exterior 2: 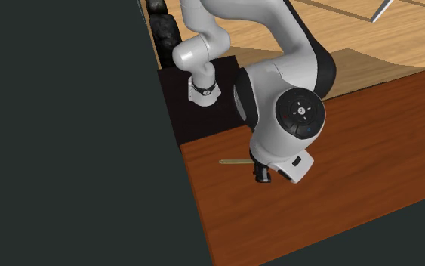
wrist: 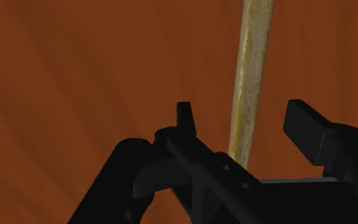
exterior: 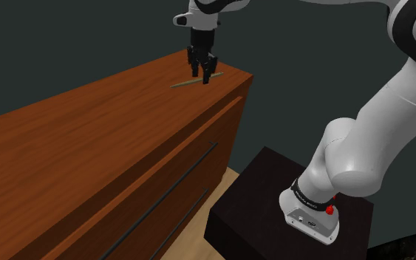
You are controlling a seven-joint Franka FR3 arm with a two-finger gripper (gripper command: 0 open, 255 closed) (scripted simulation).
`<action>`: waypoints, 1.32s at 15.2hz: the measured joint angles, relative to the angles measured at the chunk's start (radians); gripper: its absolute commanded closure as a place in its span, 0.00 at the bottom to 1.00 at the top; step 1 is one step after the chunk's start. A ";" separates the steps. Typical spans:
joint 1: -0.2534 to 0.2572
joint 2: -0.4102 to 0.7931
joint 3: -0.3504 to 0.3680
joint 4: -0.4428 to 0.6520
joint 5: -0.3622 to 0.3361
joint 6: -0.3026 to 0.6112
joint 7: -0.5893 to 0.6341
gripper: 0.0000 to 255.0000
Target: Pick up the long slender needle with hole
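In the shoulder view my jaws hang open just above the slender yellowish needle (exterior: 181,84). It lies flat on the dresser's wooden surface (exterior: 73,129), near the end beside my black stand (exterior: 258,199). In the second exterior view the needle (exterior 2: 233,161) pokes out from under my wrist (pointing toward the surface's edge). In the wrist view the needle (wrist: 252,70) runs between my fingers (wrist: 308,127), touching neither.

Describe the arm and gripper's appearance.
The arm is white, with rounded links and dark joint bands; a round dark cap covers one joint, and a small red part sits near its base. The gripper is all black with blocky jaws.
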 measured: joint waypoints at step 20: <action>0.001 0.005 0.001 0.134 0.001 -0.135 0.006 1.00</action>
